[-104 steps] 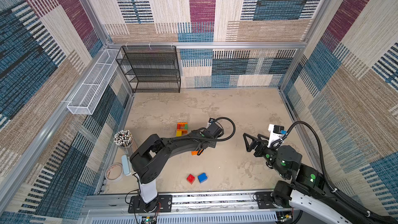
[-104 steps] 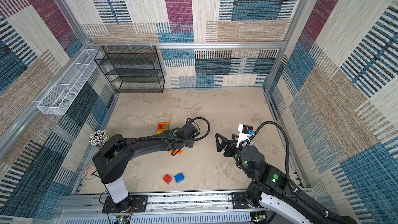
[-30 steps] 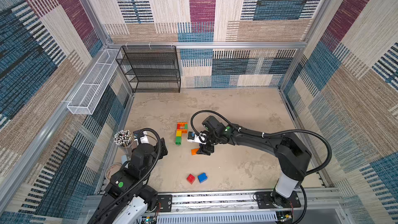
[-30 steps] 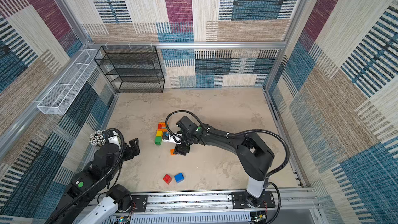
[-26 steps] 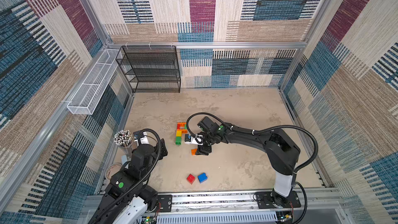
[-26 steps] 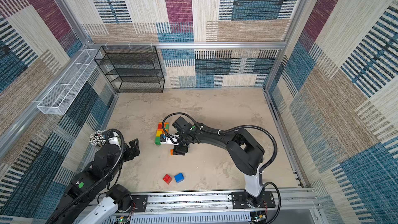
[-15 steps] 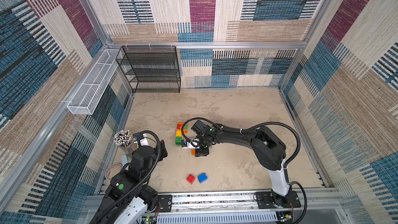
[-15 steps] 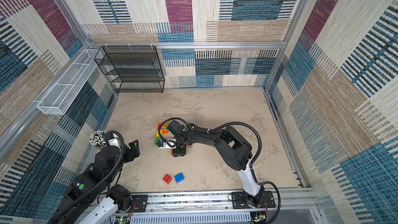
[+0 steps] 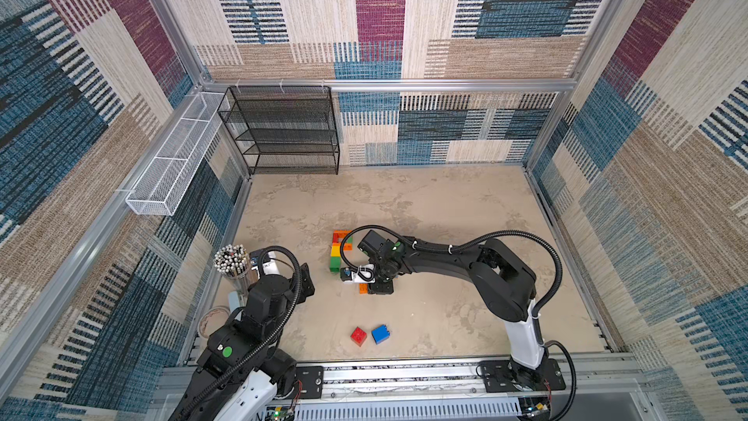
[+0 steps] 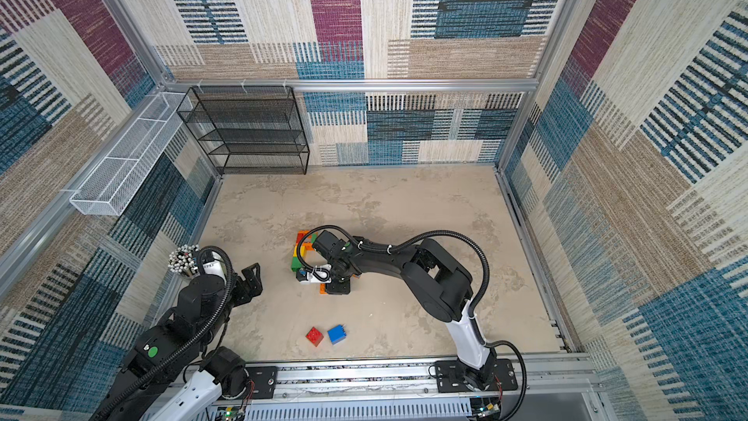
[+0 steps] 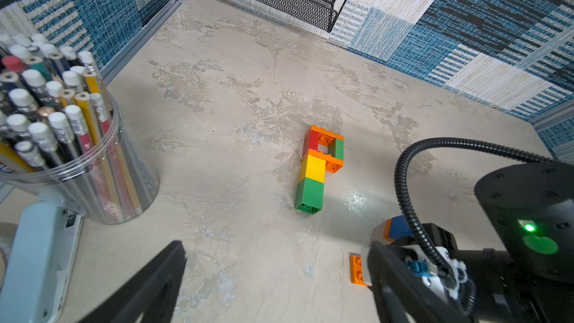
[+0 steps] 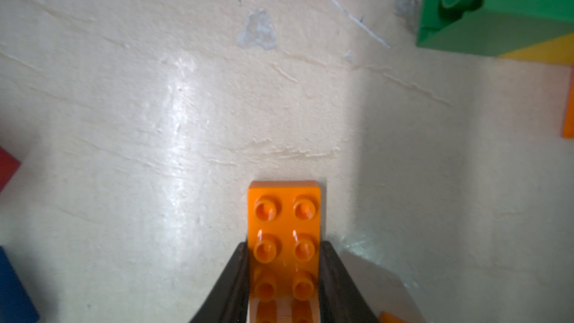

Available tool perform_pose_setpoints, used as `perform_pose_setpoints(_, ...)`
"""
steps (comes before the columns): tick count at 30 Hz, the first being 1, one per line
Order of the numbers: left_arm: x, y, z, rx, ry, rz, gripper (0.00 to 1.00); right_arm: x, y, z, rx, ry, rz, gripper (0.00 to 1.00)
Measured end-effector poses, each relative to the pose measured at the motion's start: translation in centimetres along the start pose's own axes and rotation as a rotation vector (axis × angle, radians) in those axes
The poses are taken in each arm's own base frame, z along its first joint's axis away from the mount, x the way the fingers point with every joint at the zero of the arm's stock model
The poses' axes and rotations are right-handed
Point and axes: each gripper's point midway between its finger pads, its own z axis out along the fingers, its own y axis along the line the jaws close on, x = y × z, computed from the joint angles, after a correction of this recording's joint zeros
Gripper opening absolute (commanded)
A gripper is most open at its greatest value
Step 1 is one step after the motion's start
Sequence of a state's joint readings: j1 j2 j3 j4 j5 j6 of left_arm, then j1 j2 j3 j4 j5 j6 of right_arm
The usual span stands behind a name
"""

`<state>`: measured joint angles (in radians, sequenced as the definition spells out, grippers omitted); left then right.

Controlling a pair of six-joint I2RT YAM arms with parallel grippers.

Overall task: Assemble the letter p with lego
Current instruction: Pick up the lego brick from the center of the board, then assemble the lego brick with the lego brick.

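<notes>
Near rail (image 9: 404, 372): a red brick (image 9: 358, 336) and a blue brick (image 9: 381, 334) lie loose side by side, well apart from the work.

Near left: the left claw (image 9: 305, 279) hangs spread and empty beside the pencil cup (image 9: 232, 263).

Centre: the right claw (image 12: 284, 245) pinches a flat orange brick (image 12: 284, 212) by its long sides. The brick appears to rest on the worktop (image 12: 155, 119).

Risk: the brick is thin and projects past the fingertips (image 12: 240, 256), so it may pivot or slip on lifting.

Just beyond lies the part-built letter (image 11: 316, 169), loose on its side. The right arm's cable (image 9: 344, 253) loops over it, and a push or snag would likely shift it.

Room: bare worktop opens to the right and far. The wire rack (image 9: 283, 131) fills the far left corner.
</notes>
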<state>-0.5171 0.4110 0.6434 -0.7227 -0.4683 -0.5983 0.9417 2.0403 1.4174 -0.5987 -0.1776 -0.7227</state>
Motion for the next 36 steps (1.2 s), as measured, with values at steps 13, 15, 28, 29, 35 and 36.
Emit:
perform_pose_setpoints(13, 1.3, 0.3, 0.9, -0.021, 0.037, 0.021, 0.93, -3.5, -3.3, -10.3, 0.126, -0.207, 0.126, 0.28)
perform_pose_setpoints(15, 1.6, 0.2, 1.2, -0.024, 0.049, 0.027, 0.93, -2.8, -3.7, -10.6, 0.122, -0.188, 0.182, 0.28)
perform_pose_setpoints(28, 3.2, -0.6, 2.6, -0.007, 0.111, 0.049, 0.93, 1.7, -5.8, -9.0, 0.158, 0.019, 0.477, 0.25)
perform_pose_setpoints(29, 3.3, -0.5, 2.6, -0.008, 0.112, 0.05, 0.93, 1.9, -5.8, -8.9, 0.159, 0.03, 0.49, 0.25)
perform_pose_setpoints(35, 3.4, -0.6, 2.8, -0.005, 0.113, 0.052, 0.93, 3.4, -5.6, -8.4, 0.17, 0.066, 0.532, 0.25)
perform_pose_setpoints(36, 3.4, -0.6, 2.8, -0.006, 0.114, 0.052, 0.93, 3.5, -5.5, -8.3, 0.168, 0.07, 0.535, 0.25)
